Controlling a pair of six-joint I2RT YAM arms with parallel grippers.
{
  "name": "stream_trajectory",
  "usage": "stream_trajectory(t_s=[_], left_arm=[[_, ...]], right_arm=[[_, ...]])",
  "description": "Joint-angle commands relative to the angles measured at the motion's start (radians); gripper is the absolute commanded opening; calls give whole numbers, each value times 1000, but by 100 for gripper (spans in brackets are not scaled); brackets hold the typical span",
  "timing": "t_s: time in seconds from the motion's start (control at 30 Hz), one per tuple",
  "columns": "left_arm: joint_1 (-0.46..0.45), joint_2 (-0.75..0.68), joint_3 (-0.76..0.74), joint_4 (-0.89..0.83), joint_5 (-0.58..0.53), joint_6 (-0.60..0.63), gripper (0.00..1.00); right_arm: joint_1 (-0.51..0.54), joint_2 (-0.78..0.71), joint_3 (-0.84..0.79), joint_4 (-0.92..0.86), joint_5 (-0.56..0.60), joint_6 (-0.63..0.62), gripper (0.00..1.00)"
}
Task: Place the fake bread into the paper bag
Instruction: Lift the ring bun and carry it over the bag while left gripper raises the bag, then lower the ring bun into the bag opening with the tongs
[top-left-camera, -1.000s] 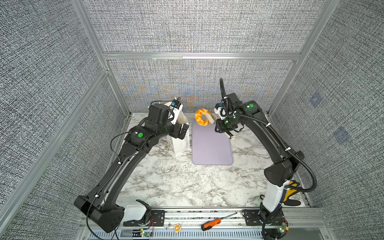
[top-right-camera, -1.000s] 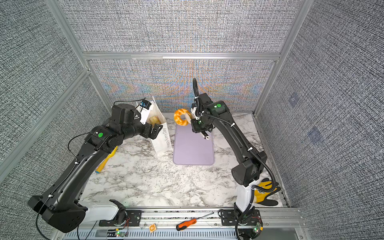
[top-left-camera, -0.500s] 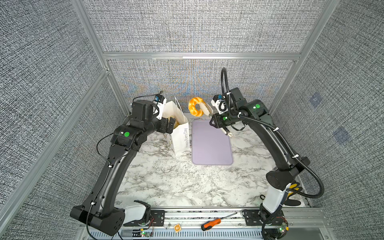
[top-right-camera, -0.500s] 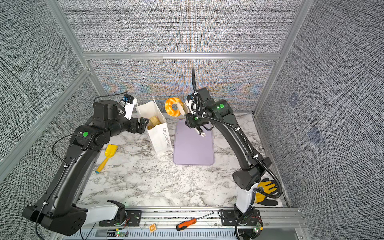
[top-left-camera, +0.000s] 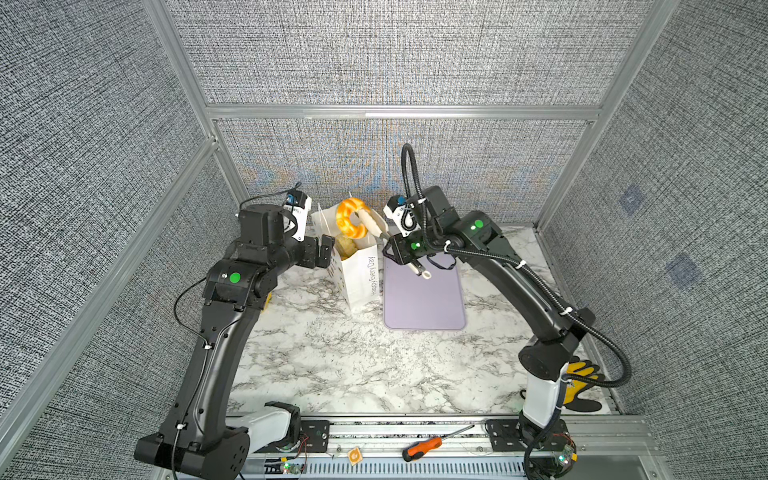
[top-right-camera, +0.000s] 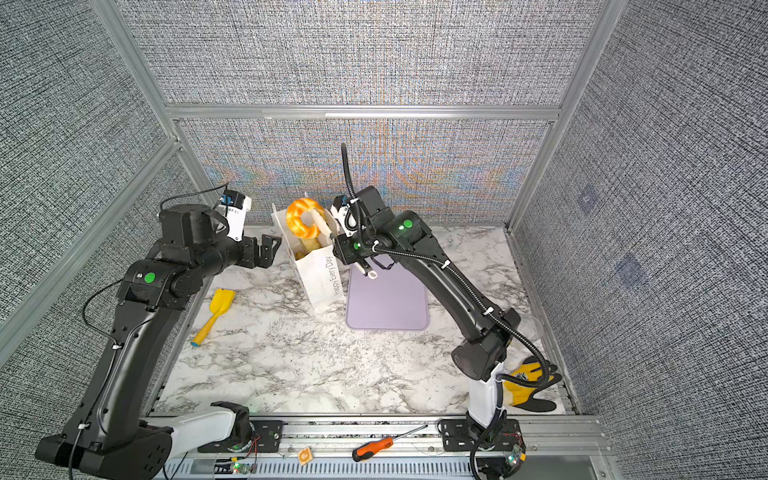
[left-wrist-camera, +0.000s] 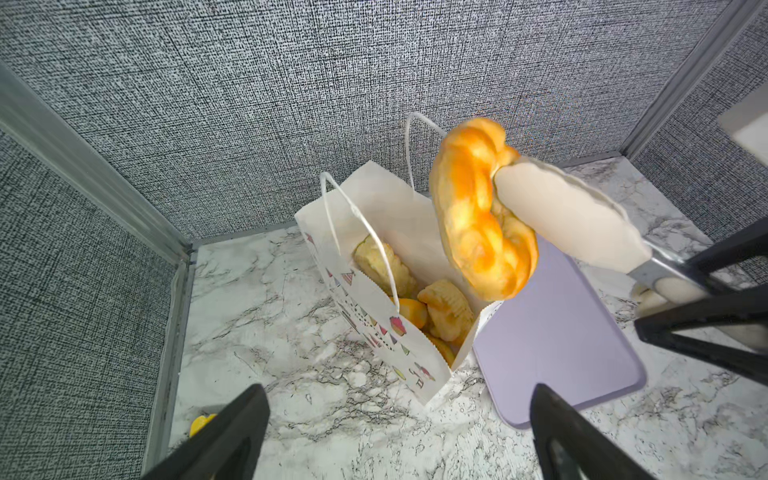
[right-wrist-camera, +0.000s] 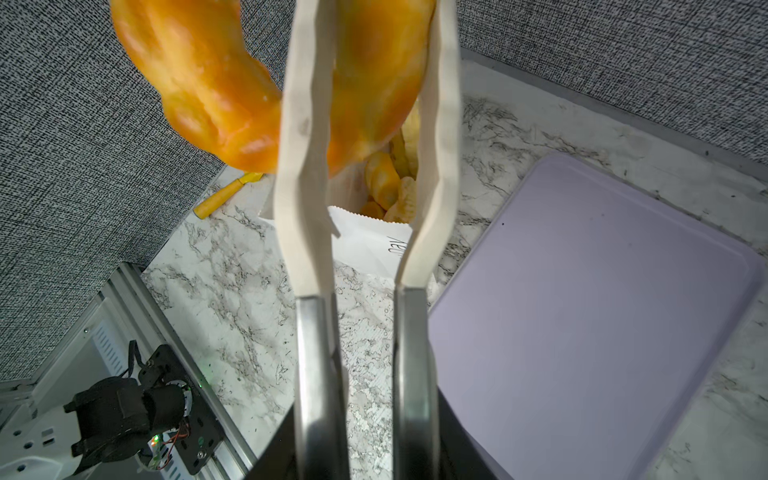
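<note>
The drop is the step in hand. The right gripper (top-left-camera: 401, 249) is clenched on a pair of tongs (left-wrist-camera: 569, 216), whose pale tips pinch the ring of fake bread (left-wrist-camera: 478, 224) out ahead of it, above the paper bag (left-wrist-camera: 374, 328) and its open mouth (other pastries (left-wrist-camera: 444, 307) lie inside). The left gripper (top-right-camera: 269, 248) is spread wide and empty, the bag just ahead of it. The next move probably calls for lowering the ring, then easing the tongs apart clear of the rim.

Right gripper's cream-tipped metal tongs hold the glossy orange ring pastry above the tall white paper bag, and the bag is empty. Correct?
Not empty: the left wrist view shows several golden toy pastries inside the tall white paper bag. The rest stands: the right gripper's cream-tipped metal tongs hold the glossy orange ring pastry above it.
</note>
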Motion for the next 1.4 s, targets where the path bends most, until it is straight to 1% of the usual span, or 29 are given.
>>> stream_trajectory(t_s=[0.0, 0.17, 0.3, 0.4, 0.63, 0.73, 0.87, 1.07, 1.23, 1.37], left_arm=[[4, -3, -7, 30, 24, -9, 99], [4, -2, -14, 31, 16, -2, 99], [4, 2, -13, 26, 19, 0, 99], [4, -3, -24, 26, 11, 1, 99], [4, -5, -31, 28, 12, -2, 99], [4, -2, -33, 30, 11, -2, 99], [4, -8, -37, 31, 7, -2, 99], [4, -16, -52, 38, 10, -10, 99], [3, -23, -55, 37, 6, -11, 99], [4, -26, -60, 38, 6, -11, 99]], right_arm=[[11, 22, 23, 40, 44, 6, 35], [31, 65, 54, 10, 117, -5, 36], [37, 90, 68, 3, 145, 4, 36], [54, 105, 87, -24, 191, -7, 36], [76, 113, 92, -69, 296, -20, 37], [87, 119, 97, -74, 322, -37, 37], [112, 125, 108, -91, 393, -66, 37], [140, 103, 80, -73, 437, -88, 37], [156, 93, 53, -86, 505, -99, 38], [162, 75, 27, -74, 524, -100, 40]])
